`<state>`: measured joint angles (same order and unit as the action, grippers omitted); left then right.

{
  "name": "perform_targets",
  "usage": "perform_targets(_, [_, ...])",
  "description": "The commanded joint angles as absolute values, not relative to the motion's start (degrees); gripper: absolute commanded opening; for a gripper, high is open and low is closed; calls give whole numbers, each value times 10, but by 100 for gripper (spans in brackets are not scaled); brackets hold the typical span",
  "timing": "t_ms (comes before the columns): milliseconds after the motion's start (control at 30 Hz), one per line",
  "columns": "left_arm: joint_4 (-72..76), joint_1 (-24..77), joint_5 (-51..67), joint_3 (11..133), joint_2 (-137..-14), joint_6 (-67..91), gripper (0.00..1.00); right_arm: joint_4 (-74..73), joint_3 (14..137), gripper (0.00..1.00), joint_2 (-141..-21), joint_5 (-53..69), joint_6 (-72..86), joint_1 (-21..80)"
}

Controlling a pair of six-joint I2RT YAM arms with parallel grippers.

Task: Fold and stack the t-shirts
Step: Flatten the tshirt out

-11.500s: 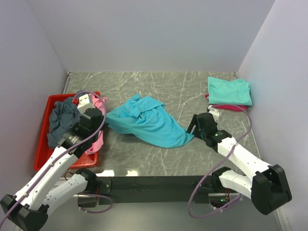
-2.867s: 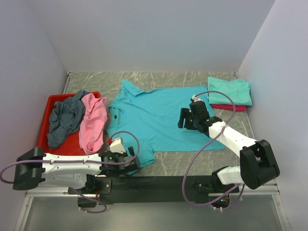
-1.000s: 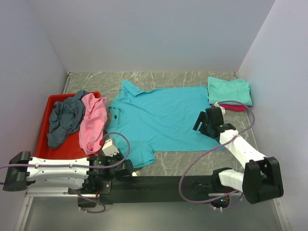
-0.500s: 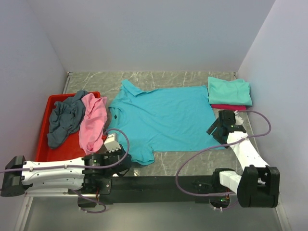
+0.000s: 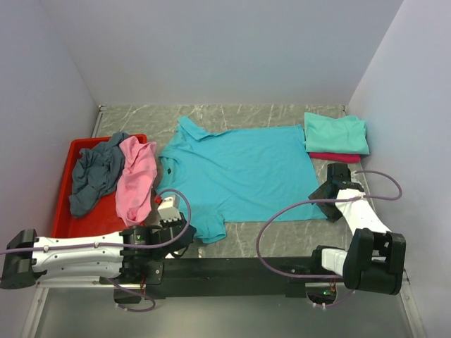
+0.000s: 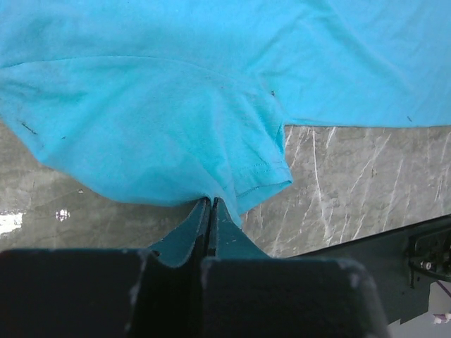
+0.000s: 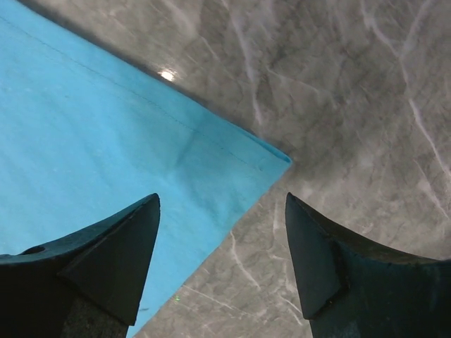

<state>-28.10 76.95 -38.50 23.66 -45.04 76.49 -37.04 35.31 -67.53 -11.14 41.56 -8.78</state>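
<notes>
1. Over the near-right part of the table point(image 5: 246, 116), the right gripper point(image 7: 220, 204) hangs with its jaws spread wide above the hem corner point(image 7: 278, 159) of the turquoise collared shirt point(image 5: 239, 169). It holds nothing. A second ago it sat further in over the cloth, so it has drawn back to this corner.
2. Toward the near-left edge, the left gripper point(image 6: 210, 205) is clamped tight on the edge of the near sleeve point(image 6: 211, 141), and the cloth tents toward its tips.
3. The shirt, crumpled some seconds back, now lies spread flat mid-table with its collar toward the far-left. We judge the spreading done and the first fold next, with one end pinched and the other about to be taken.
4. By the far-right corner, a folded mint-green shirt point(image 5: 337, 132) sits on a crimson shirt point(image 5: 337, 157).
5. Along the left edge, the red tray point(image 5: 63, 190) holds a slate-grey shirt point(image 5: 91, 176) and a pink shirt point(image 5: 135, 179), both unfolded.
6. The purple cable point(image 5: 262, 236) loops across the near hem and could catch the cloth. The pink shirt spills just beside the sleeve.
</notes>
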Motion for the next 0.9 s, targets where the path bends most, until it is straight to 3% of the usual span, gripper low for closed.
perform_targets(0, [-259, 766, -383, 248, -457, 737, 1, -387, 339, 78, -657, -125, 432, -101])
perform_targets(433, [-266, 757, -376, 243, -444, 738, 1, -354, 305, 64, -686, -82, 445, -150])
perform_targets(533, [-267, 753, -373, 239, -439, 737, 1, -351, 308, 57, -683, -90, 445, -165])
perform_targets(667, [-276, 750, -373, 238, -430, 737, 1, -341, 311, 41, -685, -92, 440, -190])
perform_targets(867, [-279, 746, -374, 236, -423, 739, 1, -317, 325, 31, -717, -94, 425, -199])
